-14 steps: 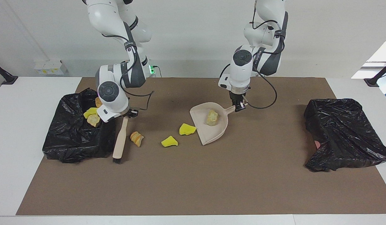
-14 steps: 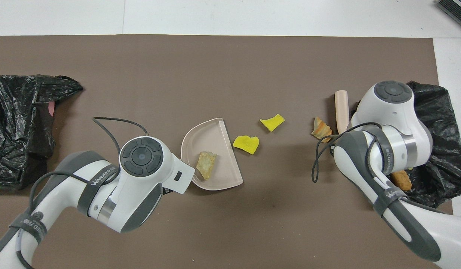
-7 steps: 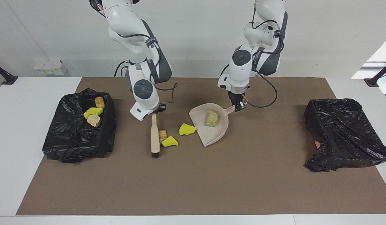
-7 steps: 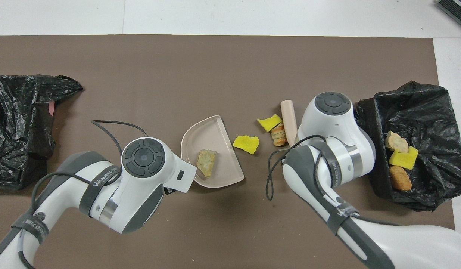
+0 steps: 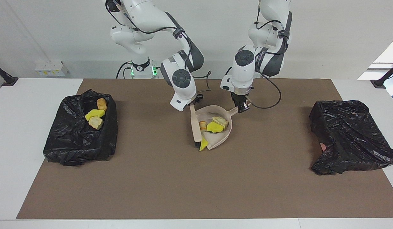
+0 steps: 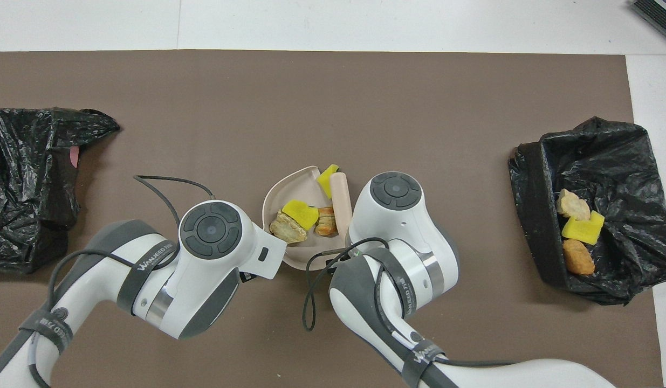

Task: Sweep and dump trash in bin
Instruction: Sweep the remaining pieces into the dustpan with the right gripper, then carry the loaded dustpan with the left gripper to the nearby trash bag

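I have the right gripper (image 5: 193, 104) clamped on the beige wooden-handled brush (image 5: 195, 127) and the left gripper (image 5: 242, 107) clamped on the beige plastic dustpan (image 5: 222, 137), three yellow and tan trash pieces (image 5: 215, 125) resting in the pan, one yellow chunk (image 5: 203, 145) against the bristles at its lip, sweeping trash into the pan over the brown mat.

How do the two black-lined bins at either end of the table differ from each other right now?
The bin at the right arm's end stands open, with pieces of trash lying in it. The bin at the left arm's end looks slumped, its liner draped over the top, and no trash shows in it. Both wear crinkled black liners and sit at the edges of the brown mat.
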Robot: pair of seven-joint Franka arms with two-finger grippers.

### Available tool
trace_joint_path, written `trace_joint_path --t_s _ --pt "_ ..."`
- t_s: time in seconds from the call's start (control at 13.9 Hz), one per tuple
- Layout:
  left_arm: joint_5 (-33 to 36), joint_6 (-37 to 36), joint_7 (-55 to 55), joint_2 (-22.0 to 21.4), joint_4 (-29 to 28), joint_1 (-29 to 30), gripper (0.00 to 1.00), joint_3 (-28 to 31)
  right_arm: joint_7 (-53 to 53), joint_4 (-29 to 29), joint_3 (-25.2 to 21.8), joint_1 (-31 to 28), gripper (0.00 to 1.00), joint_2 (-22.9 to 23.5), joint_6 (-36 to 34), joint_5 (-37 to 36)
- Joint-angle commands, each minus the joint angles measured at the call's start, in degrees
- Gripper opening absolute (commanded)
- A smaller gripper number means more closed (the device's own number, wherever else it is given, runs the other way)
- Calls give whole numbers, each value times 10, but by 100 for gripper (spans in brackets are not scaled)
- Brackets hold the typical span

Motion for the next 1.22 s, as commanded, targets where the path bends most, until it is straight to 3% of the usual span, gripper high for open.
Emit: trace_joint_path --t_s 0.0,0.72,1.15 --pt "8 36 -12 4 -22 -17 0 8 9 -3 1 11 0 -18 -11 18" --pt "8 44 -9 18 -1 -1 0 9 61 -4 1 13 0 -116 -112 16" --pt "-21 20 144 58 70 100 0 9 134 -83 3 21 0 -157 -49 15"
